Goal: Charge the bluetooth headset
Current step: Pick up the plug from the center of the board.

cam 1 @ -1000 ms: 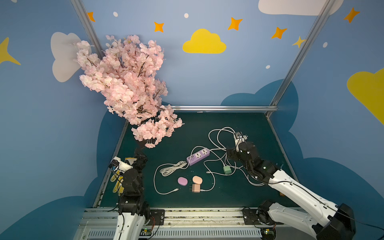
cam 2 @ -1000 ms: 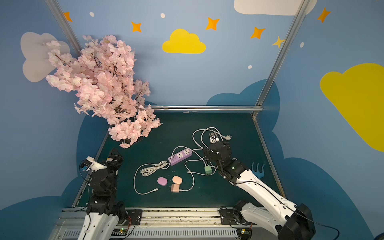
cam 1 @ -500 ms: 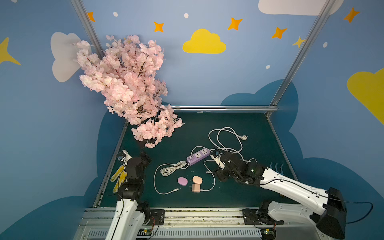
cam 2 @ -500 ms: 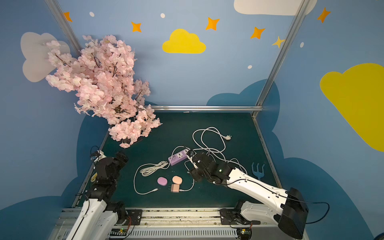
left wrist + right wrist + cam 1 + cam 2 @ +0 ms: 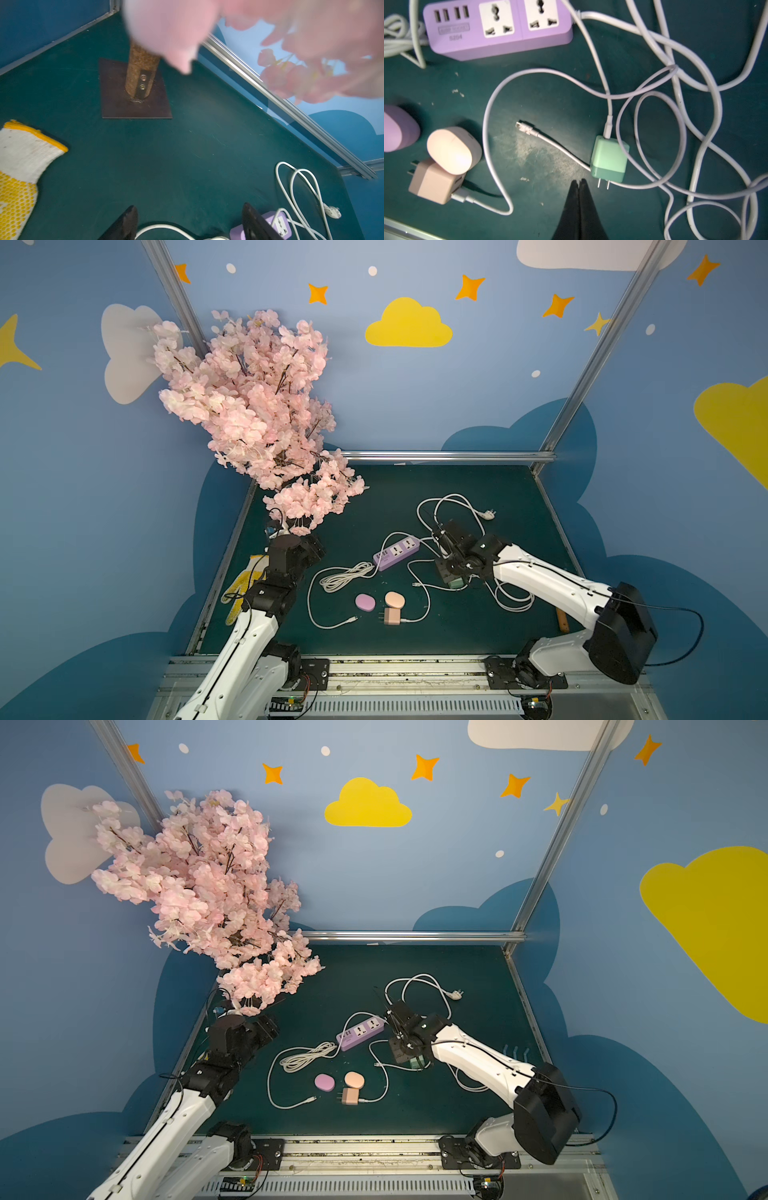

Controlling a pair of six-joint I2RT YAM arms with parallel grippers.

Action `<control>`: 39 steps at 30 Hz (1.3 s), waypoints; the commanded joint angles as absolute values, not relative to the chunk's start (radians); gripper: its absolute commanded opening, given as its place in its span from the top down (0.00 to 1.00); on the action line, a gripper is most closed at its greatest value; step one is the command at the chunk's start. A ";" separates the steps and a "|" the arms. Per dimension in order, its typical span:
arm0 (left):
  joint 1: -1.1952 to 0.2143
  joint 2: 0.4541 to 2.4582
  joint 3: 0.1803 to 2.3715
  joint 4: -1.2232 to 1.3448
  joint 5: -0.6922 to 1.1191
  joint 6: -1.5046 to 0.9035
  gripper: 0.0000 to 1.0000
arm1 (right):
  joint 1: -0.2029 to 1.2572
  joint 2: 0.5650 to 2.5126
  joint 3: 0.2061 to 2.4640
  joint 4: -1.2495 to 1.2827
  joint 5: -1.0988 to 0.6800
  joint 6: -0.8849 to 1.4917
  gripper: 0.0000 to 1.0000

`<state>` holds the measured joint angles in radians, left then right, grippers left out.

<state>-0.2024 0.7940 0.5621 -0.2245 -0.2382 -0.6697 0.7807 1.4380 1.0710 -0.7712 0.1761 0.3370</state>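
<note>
Dark green matte worktop (image 5: 478,639) fills the cell floor. Pink artificial blossom tree (image 5: 253,406) stands at the far-left corner, cork-textured trunk on a brown sq. base plate (image 5: 136,108). White right arm (image 5: 540,580) reaches in toward centre. White left arm (image 5: 249,639) sits by the L edge, wrist under the lowest blossoms.

Yellow-and-white knit glove (image 5: 245,589) lies flat at the L edge, beside the left arm. White cables (image 5: 457,506) loop behind & to the R of the lilac plastic power strip (image 5: 397,554), which lies mid-worktop. A bundled white cord (image 5: 345,576) lies just front-left of the strip.

Left fingers (image 5: 126,222) stand apart, empty, above the worktop near the strip. Right fingers (image 5: 572,207) are pressed together, empty, tips just beside the prongs of the mint-green cube charger (image 5: 609,160).

Headset: peach-pink oval earbud case (image 5: 395,599) lies in front of the strip, touching the pale-pink cube charger (image 5: 390,616). Lilac oval earbud case (image 5: 365,602) lies just beside it, apart. Can't tell which case is meant.
</note>
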 commanded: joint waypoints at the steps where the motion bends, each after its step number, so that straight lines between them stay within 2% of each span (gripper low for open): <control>1: -0.237 0.826 0.601 -0.247 -0.242 -0.643 0.22 | 0.744 1.493 1.132 -0.911 0.139 0.363 0.91; 6: -0.262 0.891 0.646 -0.249 -0.246 -0.623 0.21 | 0.704 1.591 1.167 -0.991 -0.007 0.336 0.84; 13: -0.272 0.971 0.692 -0.239 -0.225 -0.610 0.20 | 0.682 1.634 1.136 -0.982 -0.045 0.353 0.58; 15: -0.275 0.995 0.704 -0.232 -0.215 -0.610 0.20 | 0.661 1.641 1.129 -0.980 -0.048 0.353 0.56; 21: -0.292 1.046 0.738 -0.227 -0.221 -0.609 0.20 | 0.608 1.653 1.116 -0.947 -0.057 0.346 0.58; 23: -0.297 1.058 0.752 -0.229 -0.224 -0.604 0.20 | 0.600 1.642 1.132 -0.935 -0.066 0.344 0.62; 27: -0.302 1.077 0.774 -0.236 -0.224 -0.595 0.20 | 0.612 1.636 1.217 -0.924 -0.087 0.315 0.80; 29: -0.304 1.085 0.778 -0.237 -0.227 -0.597 0.20 | 0.625 1.642 1.259 -0.911 -0.074 0.301 0.84; 32: -0.304 1.093 0.779 -0.237 -0.224 -0.602 0.20 | 0.629 1.669 1.309 -0.882 -0.039 0.287 0.84; 39: -0.305 1.116 0.805 -0.259 -0.208 -0.603 0.20 | 0.618 1.836 1.449 -0.845 0.020 0.223 0.73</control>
<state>-0.3023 1.1072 0.7631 -0.2386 -0.2222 -0.6125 0.6224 1.7737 1.4120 -0.8536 -0.0166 0.2676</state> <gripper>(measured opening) 0.802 0.271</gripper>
